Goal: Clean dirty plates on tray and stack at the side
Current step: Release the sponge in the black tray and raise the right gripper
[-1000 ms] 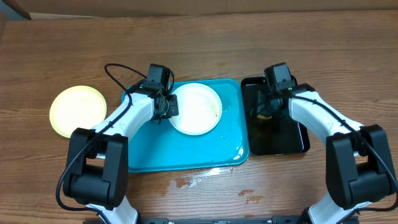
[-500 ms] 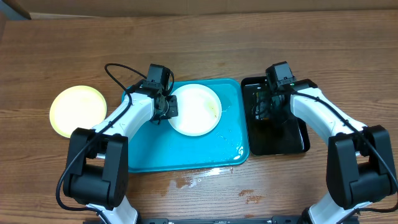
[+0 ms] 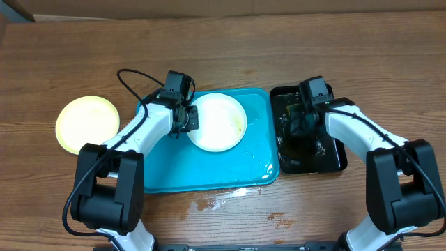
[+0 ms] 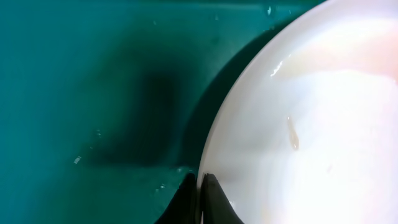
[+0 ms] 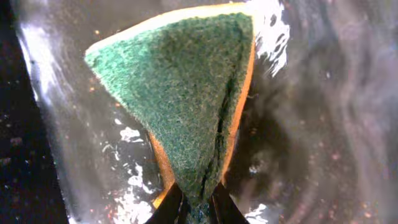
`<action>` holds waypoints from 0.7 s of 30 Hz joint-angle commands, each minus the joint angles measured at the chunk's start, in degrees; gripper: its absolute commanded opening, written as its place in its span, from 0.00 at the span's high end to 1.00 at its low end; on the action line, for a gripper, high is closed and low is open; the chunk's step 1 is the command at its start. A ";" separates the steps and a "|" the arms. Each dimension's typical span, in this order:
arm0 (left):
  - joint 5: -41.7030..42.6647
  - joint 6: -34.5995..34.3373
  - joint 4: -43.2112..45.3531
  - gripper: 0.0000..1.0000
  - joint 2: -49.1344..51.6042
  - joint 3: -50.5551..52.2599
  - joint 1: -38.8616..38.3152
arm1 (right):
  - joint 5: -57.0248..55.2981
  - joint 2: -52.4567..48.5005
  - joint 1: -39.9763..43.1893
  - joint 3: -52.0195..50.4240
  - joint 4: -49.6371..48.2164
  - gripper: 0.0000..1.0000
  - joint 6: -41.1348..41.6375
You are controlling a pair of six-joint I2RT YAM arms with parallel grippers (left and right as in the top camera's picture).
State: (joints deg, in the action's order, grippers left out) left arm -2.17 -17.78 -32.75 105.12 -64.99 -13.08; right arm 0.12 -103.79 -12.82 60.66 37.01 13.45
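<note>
Change noted: within the last second the right gripper (image 3: 295, 124) has closed further over the black tray (image 3: 327, 159). Its jaws are now pinched on the narrow end of the sponge (image 5: 186, 93). I judge the scrubbing tool secured, so wiping can begin once it is carried across. The left gripper (image 4: 200, 198) has not altered. Its tips are together on the rim of the white plate (image 3: 217, 122), which sits at the upper middle of the blue tray (image 3: 202, 174). A pale yellow-green plate (image 3: 87, 124) lies on the wooden table (image 3: 223, 49), well left of the tray (cleaned or not, I cannot tell from here).

Materials: the sponge is a folded wedge with a coarse green scouring face outside and orange-yellow foam at the edges. The black tray is glossy, wet and flecked. The white plate is smooth, round, shallow plastic, and carries a faint tan streak (image 4: 292, 134) near its middle. The blue tray is smooth, with a raised rim and wet patches at its lower right.
</note>
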 commanded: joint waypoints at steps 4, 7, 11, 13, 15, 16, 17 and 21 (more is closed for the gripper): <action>-8.63 1.07 0.46 0.96 -6.34 -2.03 -2.03 | -0.44 0.28 1.11 9.14 7.82 0.92 0.02; -11.54 1.09 0.48 0.96 -8.61 -2.03 -3.91 | -0.44 0.28 1.25 13.75 12.04 0.90 0.02; -13.46 1.14 0.74 0.96 -9.97 -2.03 -5.57 | -0.37 0.28 1.33 17.68 16.50 0.82 0.02; -13.44 1.11 0.79 0.96 -10.01 -2.03 -5.77 | 0.35 0.28 1.33 18.67 18.32 0.75 0.02; -13.40 1.09 0.72 0.96 -10.01 -2.03 -5.75 | 1.44 0.28 1.36 19.04 19.47 0.67 0.00; -13.31 1.09 0.76 0.96 -10.01 -2.05 -5.75 | 1.95 0.28 1.44 19.04 19.78 0.62 0.00; -13.16 1.09 0.90 0.96 -10.01 -2.05 -5.75 | 2.71 0.28 1.68 19.04 20.17 0.57 0.00; -11.69 1.09 0.83 0.96 -10.05 -2.67 -5.75 | 6.64 0.28 3.43 19.04 21.11 0.45 -0.02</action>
State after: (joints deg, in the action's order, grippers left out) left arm -14.00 -17.54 -32.12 96.42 -65.76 -18.79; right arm 3.01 -103.79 -11.11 78.37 57.91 13.32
